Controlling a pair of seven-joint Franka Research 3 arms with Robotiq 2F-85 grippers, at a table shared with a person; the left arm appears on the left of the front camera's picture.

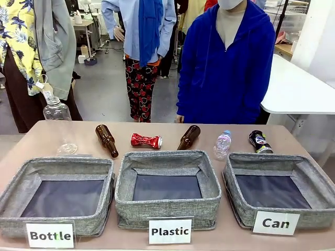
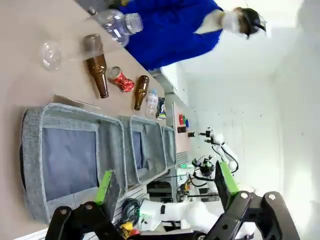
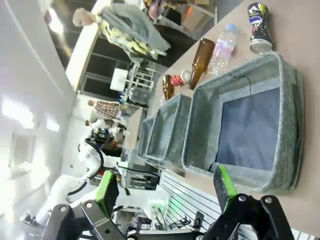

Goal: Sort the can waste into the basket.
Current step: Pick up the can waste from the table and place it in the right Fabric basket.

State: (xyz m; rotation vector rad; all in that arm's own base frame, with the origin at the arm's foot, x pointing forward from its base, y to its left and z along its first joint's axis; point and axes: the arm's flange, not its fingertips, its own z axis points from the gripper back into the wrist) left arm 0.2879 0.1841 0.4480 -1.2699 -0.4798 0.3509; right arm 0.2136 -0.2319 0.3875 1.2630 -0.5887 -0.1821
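- Lying on the counter (image 1: 47, 141), the red can (image 1: 146, 140) is behind the far wall of the "Plastic" bin (image 1: 167, 209).
- The black can (image 1: 260, 141) lies near the far rim of the "Can" basket (image 1: 261, 163), beside a clear bottle (image 1: 222, 145).
- Both cans are outside the basket.
- The left hand (image 2: 165, 179) is wide open, in the air to the left of the bins.
- The right hand (image 3: 165, 181) is wide open too, short of the "Can" basket.
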